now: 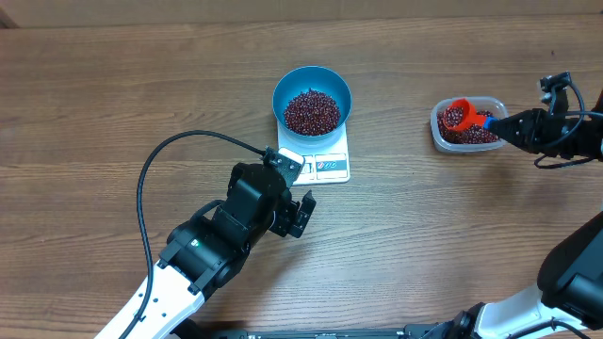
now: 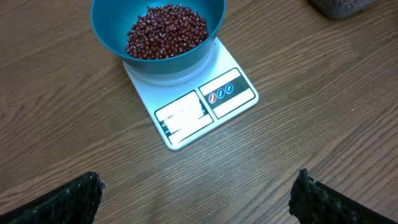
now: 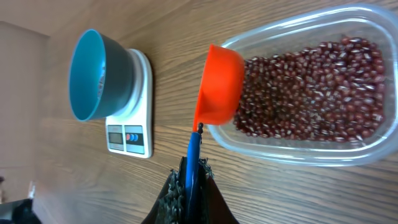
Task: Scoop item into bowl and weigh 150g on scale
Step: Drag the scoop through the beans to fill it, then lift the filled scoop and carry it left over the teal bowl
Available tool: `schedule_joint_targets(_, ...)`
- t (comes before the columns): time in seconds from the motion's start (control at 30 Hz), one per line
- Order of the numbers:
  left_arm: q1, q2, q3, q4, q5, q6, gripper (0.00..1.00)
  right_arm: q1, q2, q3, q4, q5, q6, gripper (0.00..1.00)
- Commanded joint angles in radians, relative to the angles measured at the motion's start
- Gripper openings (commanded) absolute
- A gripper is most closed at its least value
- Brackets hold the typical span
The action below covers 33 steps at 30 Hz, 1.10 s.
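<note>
A blue bowl (image 1: 312, 94) stands on the white scale (image 1: 327, 167), with a heap of dark red beans (image 1: 312, 111) in it. My left gripper (image 1: 290, 188) hovers just in front of the scale's display, open and empty; in the left wrist view its fingers (image 2: 68, 202) sit far apart over bare wood. My right gripper (image 1: 509, 124) is shut on the blue handle of an orange scoop (image 1: 459, 115). The scoop's cup (image 3: 219, 84) sits at the left end of the clear tub (image 3: 348, 152), which holds more beans (image 3: 311, 93). Some beans show in the cup from overhead.
A black cable (image 1: 160, 160) loops from the left arm across the wood on the left. The tub (image 1: 468, 141) sits well right of the scale. The bowl (image 3: 87, 74) and scale (image 3: 129, 134) show at the left of the right wrist view.
</note>
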Motion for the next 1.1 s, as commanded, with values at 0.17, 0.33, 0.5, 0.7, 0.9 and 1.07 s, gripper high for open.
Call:
schedule_joint_targets(0.17, 0.005, 0.007, 0.0, 0.002, 0.011, 0.016, 1.0, -0.002, 0.002, 0.01, -0.006, -0.129, -0.01, 0.04)
schedule_joint_targets(0.33, 0.005, 0.007, 0.0, 0.002, 0.011, 0.016, 0.99, 0.002, 0.002, 0.01, -0.006, -0.188, -0.01, 0.04)
schedule_joint_targets(0.5, 0.005, 0.007, 0.0, 0.002, 0.011, 0.016, 1.0, 0.023, 0.002, 0.01, -0.006, -0.235, -0.011, 0.04)
schedule_joint_targets(0.7, 0.005, 0.007, 0.0, 0.002, 0.011, 0.015, 1.0, 0.083, 0.002, 0.01, -0.004, -0.26, -0.013, 0.04)
schedule_joint_targets(0.9, 0.005, 0.007, 0.0, 0.002, 0.011, 0.015, 1.0, 0.176, 0.002, 0.01, 0.018, -0.268, -0.011, 0.04)
schedule_joint_targets(1.07, 0.005, 0.007, 0.0, 0.002, 0.012, 0.015, 1.0, 0.254, 0.002, 0.01, 0.063, -0.304, -0.004, 0.04)
